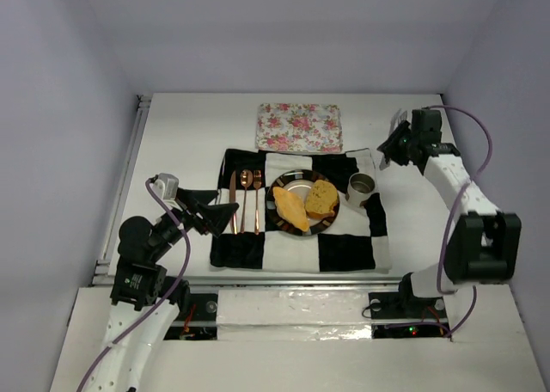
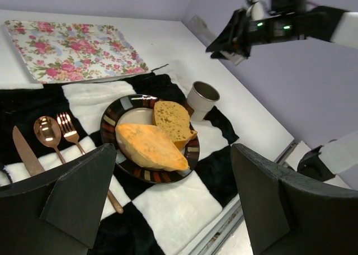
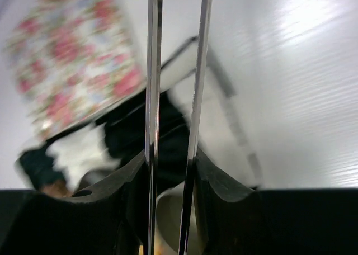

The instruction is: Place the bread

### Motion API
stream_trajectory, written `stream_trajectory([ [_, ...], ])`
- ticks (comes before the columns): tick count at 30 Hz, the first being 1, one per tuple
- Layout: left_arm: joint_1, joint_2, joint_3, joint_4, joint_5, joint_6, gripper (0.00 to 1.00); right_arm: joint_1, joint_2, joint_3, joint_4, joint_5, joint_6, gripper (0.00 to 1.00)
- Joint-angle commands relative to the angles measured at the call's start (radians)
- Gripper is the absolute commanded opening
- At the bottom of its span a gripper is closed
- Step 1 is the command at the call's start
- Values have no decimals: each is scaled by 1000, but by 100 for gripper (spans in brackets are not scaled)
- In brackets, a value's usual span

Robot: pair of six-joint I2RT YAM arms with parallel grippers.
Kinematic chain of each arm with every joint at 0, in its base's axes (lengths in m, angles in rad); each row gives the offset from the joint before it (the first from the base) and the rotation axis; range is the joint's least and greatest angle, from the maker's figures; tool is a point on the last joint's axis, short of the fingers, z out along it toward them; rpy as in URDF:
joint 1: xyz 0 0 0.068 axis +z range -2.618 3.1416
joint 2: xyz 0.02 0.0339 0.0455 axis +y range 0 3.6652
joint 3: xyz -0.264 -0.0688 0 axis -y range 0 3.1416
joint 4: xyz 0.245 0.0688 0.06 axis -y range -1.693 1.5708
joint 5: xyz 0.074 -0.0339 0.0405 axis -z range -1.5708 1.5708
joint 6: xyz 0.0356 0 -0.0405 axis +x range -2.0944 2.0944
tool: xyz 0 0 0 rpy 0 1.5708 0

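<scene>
From the overhead view I see both pieces of the bread on the plate (image 1: pixel 296 184), which sits mid-way across the checkered cloth (image 1: pixel 344 250). The pale-orange wedge (image 1: pixel 290 209) lies toward the plate's 8 o'clock side. The rounder brown chunk (image 1: pixel 321 199) is at its 3 o'clock side, and the two touch along their inner edges. The far part of the plate is bare.

A metal cup (image 1: pixel 361 188) stands upright just beside the plate at 2 o'clock. At 9 o'clock a knife (image 1: pixel 232 203), spoon (image 1: pixel 246 199) and fork (image 1: pixel 257 201) lie side by side on the cloth. A floral tray (image 1: pixel 299 127) rests on the table at 12 o'clock, just past the cloth.

My left gripper (image 1: pixel 222 207) hangs over the cloth's left edge, beyond the cutlery. Its wrist camera shows the fingers spread wide with nothing between them, pointing at the plate.

My right gripper (image 1: pixel 388 150) is raised near the cloth's far right corner, at 2 o'clock from the cup. Its wrist view is blurred, but I can tell that it is only slightly open.
</scene>
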Motion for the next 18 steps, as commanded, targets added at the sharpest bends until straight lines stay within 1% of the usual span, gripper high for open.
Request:
stream_trajectory([
  [1,-11,-17,-2,53,14,5,82,-82,124,37,120,-38,-40,37],
  [2,-11,-18,-2,53,14,5,82,-91,160,52,120,-35,-55,37],
  [4,-20,-20,0,53,13,6,82,-102,246,112,110,-24,-148,36],
  [6,-20,-23,0,53,14,8,82,-102,288,135,96,11,-248,36],
  [7,-20,-23,0,53,13,6,82,-126,327,155,82,16,-274,34],
  [11,-20,-21,1,48,3,8,82,-137,387,195,91,-9,-404,35],
  [12,-20,-21,1,48,3,6,82,-137,401,206,82,1,-425,36],
  [15,-20,-20,1,46,2,8,82,-137,468,253,36,54,-478,43],
  [18,-20,-18,0,48,2,8,82,-147,512,284,16,85,-483,52],
])
